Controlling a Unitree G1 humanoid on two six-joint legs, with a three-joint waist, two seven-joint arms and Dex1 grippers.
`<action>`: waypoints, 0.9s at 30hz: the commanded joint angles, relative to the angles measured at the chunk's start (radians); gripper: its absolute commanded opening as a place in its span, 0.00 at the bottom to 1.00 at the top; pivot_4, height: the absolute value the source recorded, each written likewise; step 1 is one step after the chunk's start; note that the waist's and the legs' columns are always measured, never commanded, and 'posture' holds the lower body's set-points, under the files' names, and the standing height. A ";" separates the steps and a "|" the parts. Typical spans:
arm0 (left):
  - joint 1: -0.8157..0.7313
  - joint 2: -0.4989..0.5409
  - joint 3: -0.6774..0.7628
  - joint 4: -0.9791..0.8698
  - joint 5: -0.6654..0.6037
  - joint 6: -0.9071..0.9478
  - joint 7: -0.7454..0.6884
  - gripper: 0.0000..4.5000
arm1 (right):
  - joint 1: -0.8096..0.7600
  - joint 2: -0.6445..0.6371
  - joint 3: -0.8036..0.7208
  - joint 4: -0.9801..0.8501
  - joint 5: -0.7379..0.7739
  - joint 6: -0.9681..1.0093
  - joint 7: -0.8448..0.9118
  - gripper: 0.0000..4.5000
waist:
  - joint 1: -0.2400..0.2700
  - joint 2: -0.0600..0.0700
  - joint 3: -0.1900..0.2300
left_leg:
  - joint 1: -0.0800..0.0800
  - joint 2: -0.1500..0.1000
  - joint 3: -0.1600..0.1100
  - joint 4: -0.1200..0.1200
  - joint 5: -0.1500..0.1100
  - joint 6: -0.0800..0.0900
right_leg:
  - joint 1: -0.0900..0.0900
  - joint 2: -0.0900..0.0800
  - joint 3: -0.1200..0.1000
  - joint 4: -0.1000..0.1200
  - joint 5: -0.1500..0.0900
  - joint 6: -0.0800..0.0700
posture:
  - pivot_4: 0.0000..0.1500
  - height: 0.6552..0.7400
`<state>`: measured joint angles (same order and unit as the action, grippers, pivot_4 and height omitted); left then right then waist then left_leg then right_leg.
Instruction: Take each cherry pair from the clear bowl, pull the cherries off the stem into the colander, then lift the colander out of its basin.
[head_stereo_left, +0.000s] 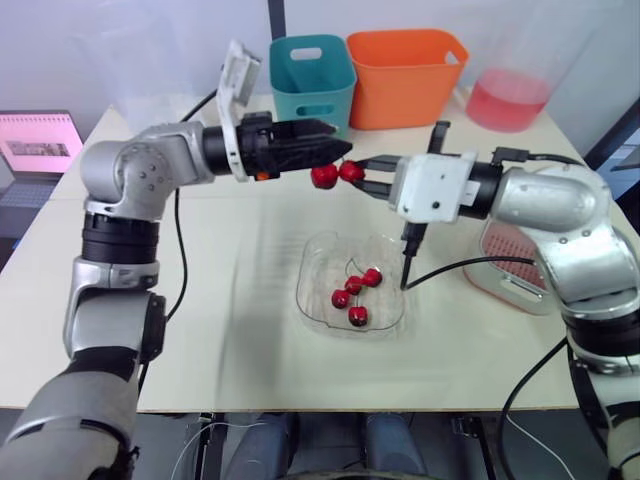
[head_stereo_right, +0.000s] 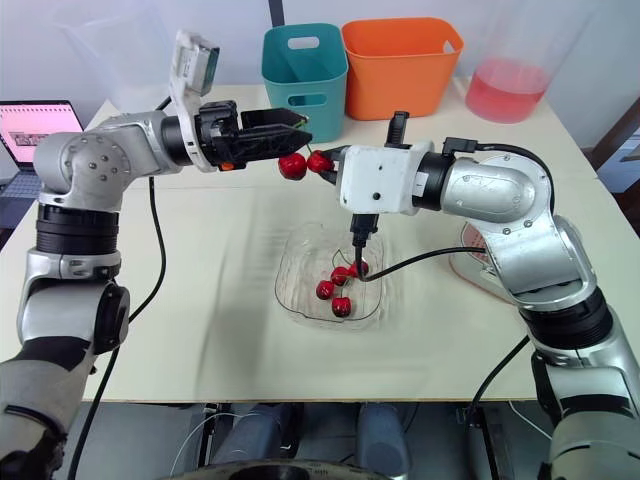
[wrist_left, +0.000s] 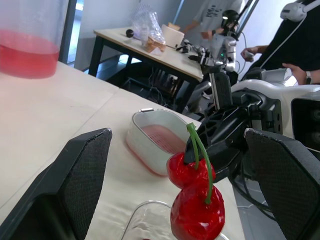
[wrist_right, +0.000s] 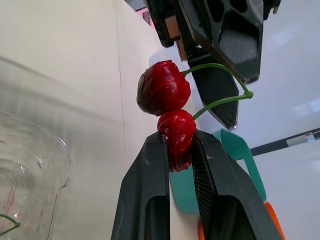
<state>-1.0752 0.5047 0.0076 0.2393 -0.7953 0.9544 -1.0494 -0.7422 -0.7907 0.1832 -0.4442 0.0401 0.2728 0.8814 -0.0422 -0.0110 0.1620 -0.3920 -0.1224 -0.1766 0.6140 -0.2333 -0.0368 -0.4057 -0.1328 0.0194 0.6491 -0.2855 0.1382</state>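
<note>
Red and glossy, the cherry pair (wrist_left: 195, 197) hangs in the air between the two pincers, above the cream table (head_stereo_left: 200, 300). The right pincer (wrist_right: 178, 144) is clamped on one cherry of the pair, its two black fingers (wrist_right: 150, 175) pressed against the sides of the fruit. The second cherry sits just past those fingertips, touching the first. The two green stems run away from the right pincer and join in a bend that lies in among the fingers of the left pincer (head_stereo_left: 342, 150). The left pincer faces the right one tip to tip. Its fingers (wrist_left: 85, 170) stand spread wide apart, one on each side of the pair, and neither touches the fruit; whether one of them touches the stem I cannot tell. Below the meeting pincers the clear bowl (head_stereo_left: 318, 262) rests on the table with four cherries (head_stereo_left: 358, 316) in it, some with green stems. The pink colander (wrist_left: 161, 137) sits inside its pale basin (wrist_left: 141, 152) on the table, back behind the right pincer and below that arm. Beyond the pincers, at the table's far edge, a teal bin (head_stereo_left: 310, 75) and an orange bin (head_stereo_left: 405, 75) stand side by side. Further off on the right pincer's side is a clear jug (head_stereo_left: 510, 95) of pink liquid.
</note>
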 joint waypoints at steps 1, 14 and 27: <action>-0.034 -0.002 0.013 -0.017 0.006 -0.001 -0.013 0.88 | -0.018 0.003 -0.018 -0.021 -0.012 -0.022 0.002 0.07 | 0.000 0.000 0.000 | 0.000 0.000 0.000 0.000 0.000 0.000 | 0.000 0.000 0.000 0.000 0.000 0.000 | 1.00 1.00; -0.045 -0.040 0.049 -0.017 -0.021 0.028 0.004 0.01 | -0.013 0.002 -0.017 -0.034 -0.024 -0.023 0.021 0.07 | -0.001 0.000 0.000 | 0.000 0.000 0.000 0.000 0.000 0.000 | 0.000 0.000 0.000 0.000 0.000 0.000 | 1.00 1.00; -0.017 0.036 0.042 -0.003 0.046 -0.081 -0.114 0.00 | 0.019 0.014 -0.130 -0.059 0.227 0.265 0.075 0.80 | 0.001 0.000 0.000 | 0.000 0.000 0.000 0.000 0.000 0.000 | 0.000 0.000 0.000 0.000 0.000 0.000 | 1.00 1.00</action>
<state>-1.0816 0.5232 0.0213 0.2437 -0.7610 0.9106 -1.1349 -0.7139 -0.7837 0.1225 -0.4629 0.1867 0.4672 0.9512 -0.0414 -0.0110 0.1620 -0.3920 -0.1223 -0.1773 0.6143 -0.2333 -0.0368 -0.4054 -0.1328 0.0193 0.6492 -0.2855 0.1381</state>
